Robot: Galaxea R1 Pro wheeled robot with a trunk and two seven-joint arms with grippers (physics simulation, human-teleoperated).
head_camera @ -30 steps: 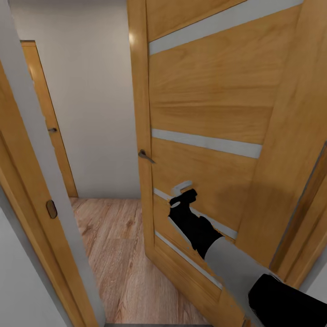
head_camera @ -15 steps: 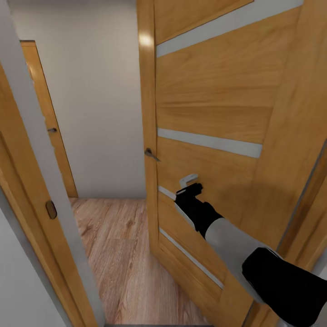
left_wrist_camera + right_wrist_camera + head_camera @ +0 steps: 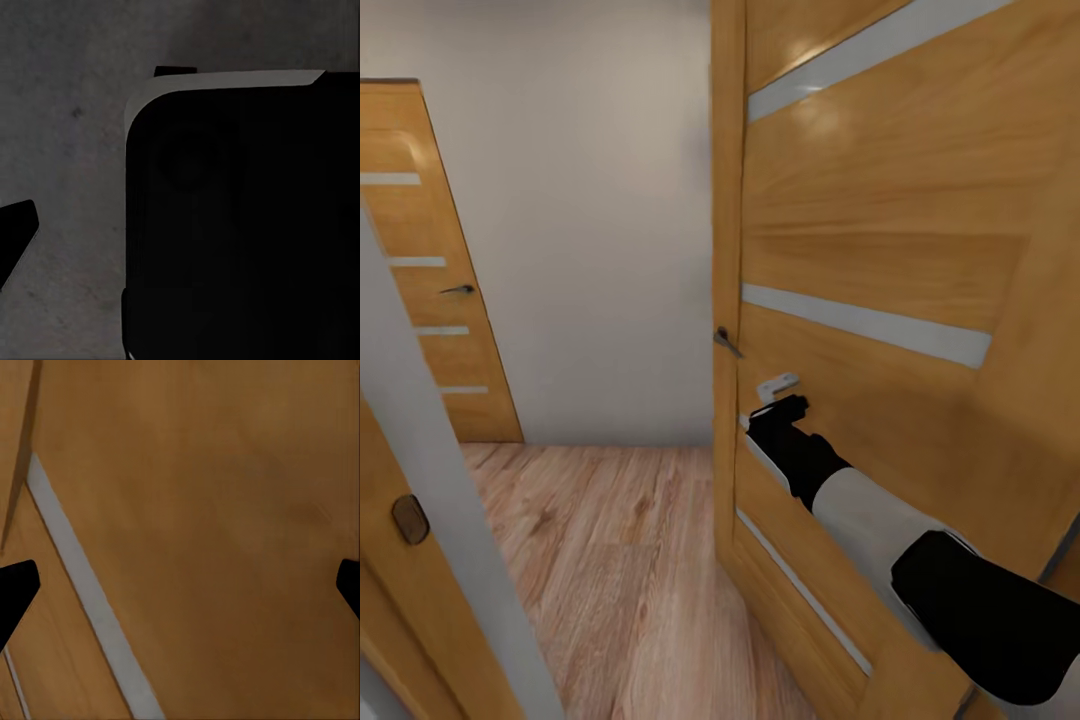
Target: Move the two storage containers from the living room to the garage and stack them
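Garage floor (image 3: 67, 112), grey and speckled, facing the left hand (image 3: 180, 232), its spread impossible to tell behind a black bulk (image 3: 240, 225); two orange doors: open door (image 3: 880, 250) with one right hand (image 3: 780, 397) spread wide at its panel, shut door (image 3: 430, 300) beyond wood planks (image 3: 610, 560).

The robot's right arm (image 3: 880, 525) reaches forward and up from the lower right of the head view, its grey forearm leading into a black wrist. The right tool (image 3: 780, 392) is at full stretch, its two dark fingertips (image 3: 15, 592) spread wide apart and holding nothing.
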